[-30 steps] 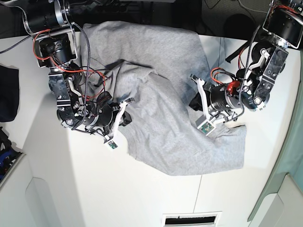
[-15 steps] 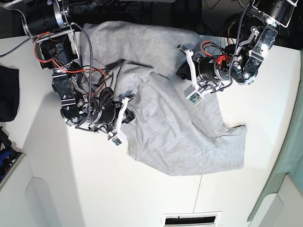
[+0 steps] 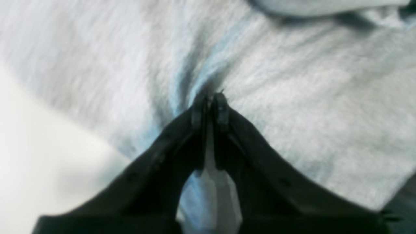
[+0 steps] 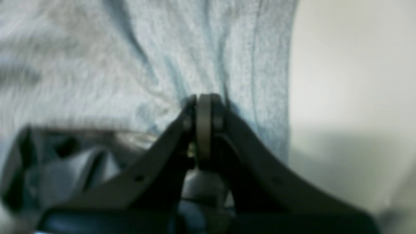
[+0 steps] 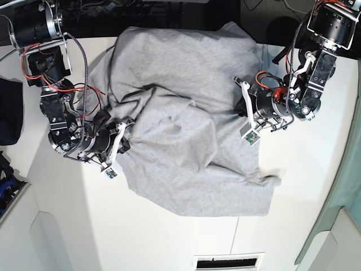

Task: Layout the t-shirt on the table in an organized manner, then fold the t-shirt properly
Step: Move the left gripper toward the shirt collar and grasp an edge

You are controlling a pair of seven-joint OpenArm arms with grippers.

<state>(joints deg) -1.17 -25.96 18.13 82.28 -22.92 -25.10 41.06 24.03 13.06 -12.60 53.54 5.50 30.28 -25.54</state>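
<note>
On the table [image 5: 169,237], both pincers (left [image 3: 209,97], right [image 4: 204,97]) pinch the t-shirt [image 5: 180,124] spread between them.

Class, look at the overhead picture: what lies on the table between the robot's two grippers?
In the base view, only the t-shirt lies there: rumpled grey cloth spans the whole stretch from the right gripper to the left gripper, covering the table.

Both grippers, left [image 3: 209,99] and right [image 4: 204,100], seemingly clamped closed.

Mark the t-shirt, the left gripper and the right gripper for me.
t-shirt [image 5: 186,141], base view, middle of the grey cloth.
left gripper [image 3: 209,100], left wrist view, between its tips.
right gripper [image 4: 204,102], right wrist view, between its tips.
</note>
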